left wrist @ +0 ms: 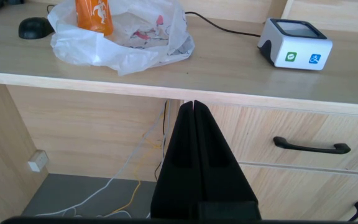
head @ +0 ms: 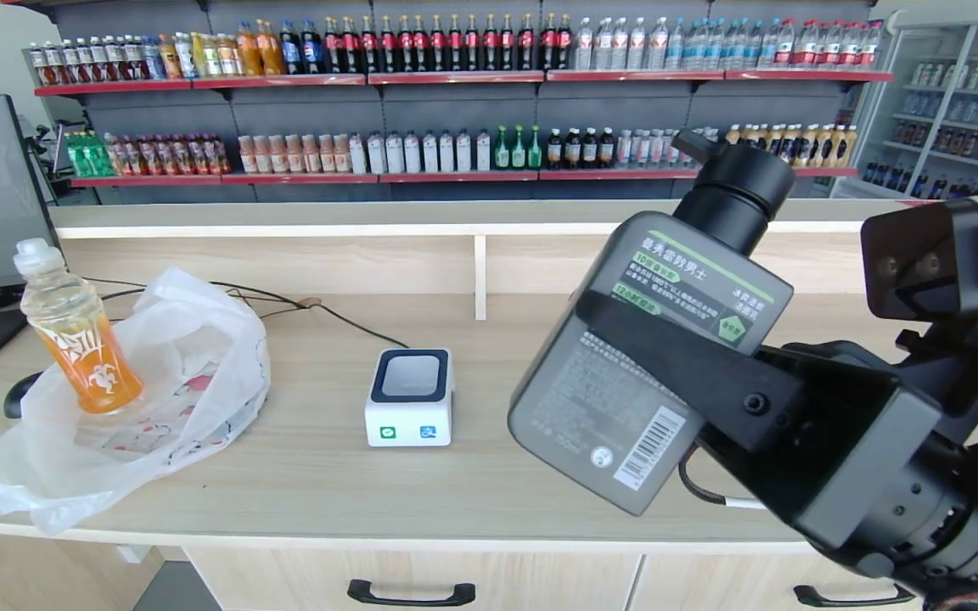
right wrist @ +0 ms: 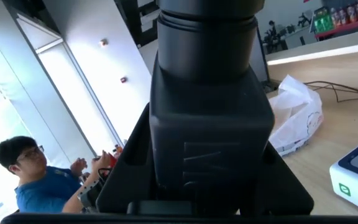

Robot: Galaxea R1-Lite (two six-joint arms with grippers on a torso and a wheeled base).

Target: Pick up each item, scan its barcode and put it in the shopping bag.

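Sitting between right fingers (head: 686, 360), dark bottle (head: 588, 404), barcode label (head: 649, 447) uncovered

Bright, even overhead light is falling on the desk (head: 328, 484) ahead of the right fingers (head: 693, 365), casting only soft, short shadows beside the scanner (head: 410, 397) and under the shopping bag (head: 158, 399). The scanner's glass top is reflecting a pale glare. Daylight is pouring through tall windows (right wrist: 55, 93) beyond these fingers, washing that area near white. Shelf lines (head: 455, 78) are bowing toward the head view's edges. Around the closed left fingers (left wrist: 179, 155), below the desk edge, the light is dimming.
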